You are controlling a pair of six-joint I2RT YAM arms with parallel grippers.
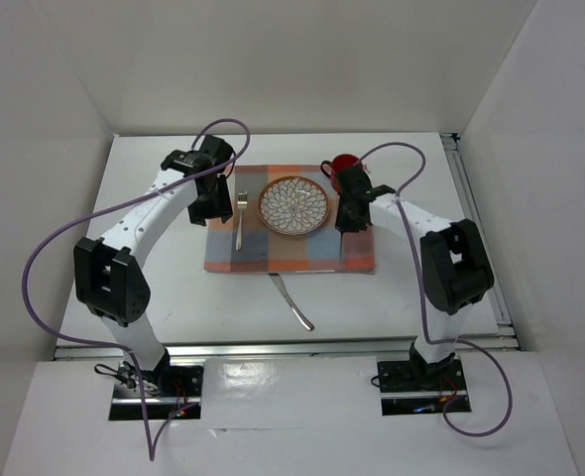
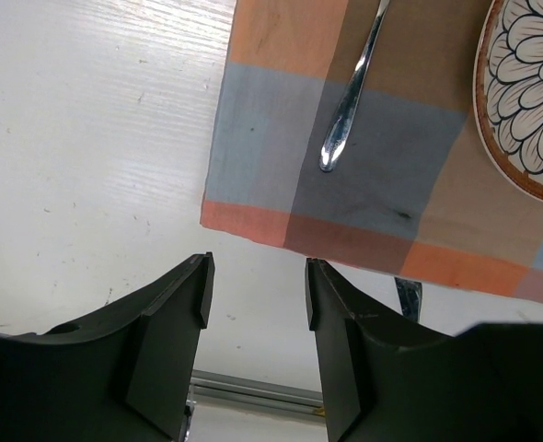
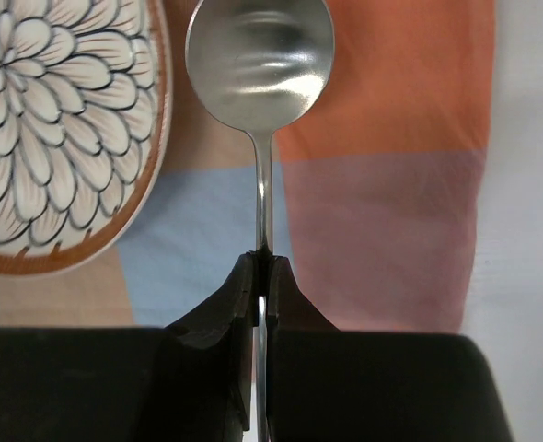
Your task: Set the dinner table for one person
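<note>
The white dinner table [image 1: 144,198] carries an orange-and-blue checked mat [image 1: 273,254]. A floral plate [image 1: 293,206] sits at the mat's middle, with a fork [image 1: 240,220] to its left. My right gripper [image 3: 262,267] is shut on the handle of a silver spoon [image 3: 259,51] and holds it over the mat's right side, beside the plate [image 3: 51,120]. In the top view the right gripper [image 1: 350,220] is right of the plate. My left gripper [image 2: 256,276] is open and empty, over the table at the mat's left edge [image 2: 271,138], near the fork handle [image 2: 350,97].
A red cup [image 1: 343,167] stands at the mat's back right corner, just behind my right wrist. A knife [image 1: 291,300] lies slanted on the bare table in front of the mat. White walls close in the table on three sides.
</note>
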